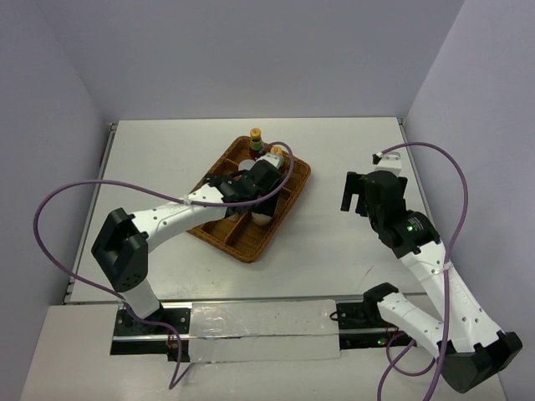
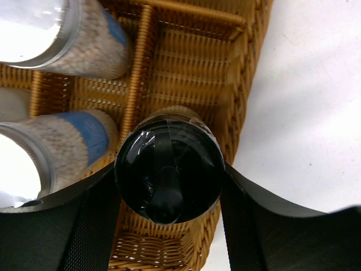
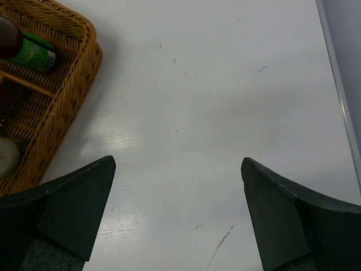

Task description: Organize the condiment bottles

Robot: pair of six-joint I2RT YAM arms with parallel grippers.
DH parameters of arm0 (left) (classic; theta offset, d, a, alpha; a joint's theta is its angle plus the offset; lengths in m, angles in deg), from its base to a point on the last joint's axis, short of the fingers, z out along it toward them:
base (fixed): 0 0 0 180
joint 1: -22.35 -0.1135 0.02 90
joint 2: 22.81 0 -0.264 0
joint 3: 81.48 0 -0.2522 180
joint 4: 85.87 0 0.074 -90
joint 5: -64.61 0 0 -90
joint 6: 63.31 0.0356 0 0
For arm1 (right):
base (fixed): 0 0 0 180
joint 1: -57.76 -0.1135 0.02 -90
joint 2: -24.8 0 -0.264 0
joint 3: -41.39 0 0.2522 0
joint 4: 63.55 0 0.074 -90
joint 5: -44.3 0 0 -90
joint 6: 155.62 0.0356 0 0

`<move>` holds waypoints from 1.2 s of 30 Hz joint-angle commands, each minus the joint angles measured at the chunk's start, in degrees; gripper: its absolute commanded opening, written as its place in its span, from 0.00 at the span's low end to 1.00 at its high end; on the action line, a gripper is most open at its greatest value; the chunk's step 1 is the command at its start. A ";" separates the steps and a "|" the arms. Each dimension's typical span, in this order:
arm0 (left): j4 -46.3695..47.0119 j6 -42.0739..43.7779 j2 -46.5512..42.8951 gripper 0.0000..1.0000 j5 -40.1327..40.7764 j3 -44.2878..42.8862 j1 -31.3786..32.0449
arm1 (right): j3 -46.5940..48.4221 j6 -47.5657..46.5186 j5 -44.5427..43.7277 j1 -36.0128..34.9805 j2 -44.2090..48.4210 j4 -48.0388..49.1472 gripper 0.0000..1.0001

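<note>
My left gripper (image 2: 169,170) is shut on the black cap (image 2: 168,175) of a pale cream bottle (image 1: 262,218). That bottle stands upright in an end slot of the brown wicker tray (image 1: 238,242). Its body is mostly hidden under the cap in the left wrist view. Two clear silver-lidded shakers (image 2: 84,39) (image 2: 62,141) stand in the slot beside it. Two red sauce bottles (image 1: 256,142) (image 1: 274,155) are at the tray's far end; one shows its green label (image 3: 31,52). My right gripper (image 1: 355,195) hangs open over bare table to the right of the tray.
The tray (image 3: 62,113) lies diagonally mid-table, its corner near the right gripper's left finger. White walls close in the table at the back and sides. A purple cable (image 1: 58,209) loops left of the left arm.
</note>
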 commanded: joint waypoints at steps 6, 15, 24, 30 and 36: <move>4.51 -1.60 3.94 0.10 1.78 -1.06 3.21 | 0.21 -0.06 1.23 0.36 -0.09 3.38 1.00; 0.50 -4.44 7.47 0.28 5.39 -3.41 4.29 | -0.50 -0.06 2.36 0.36 -0.45 4.13 1.00; -2.56 -3.03 3.56 0.88 4.91 -6.85 4.79 | 0.27 -0.06 1.43 0.36 -0.14 3.45 1.00; -6.37 -2.11 0.79 0.99 6.12 -11.87 5.05 | 0.70 -0.06 1.62 0.44 0.26 2.50 1.00; -12.13 -2.58 -4.15 0.99 6.77 -20.85 5.49 | 4.18 -0.06 1.88 0.36 1.09 -0.71 1.00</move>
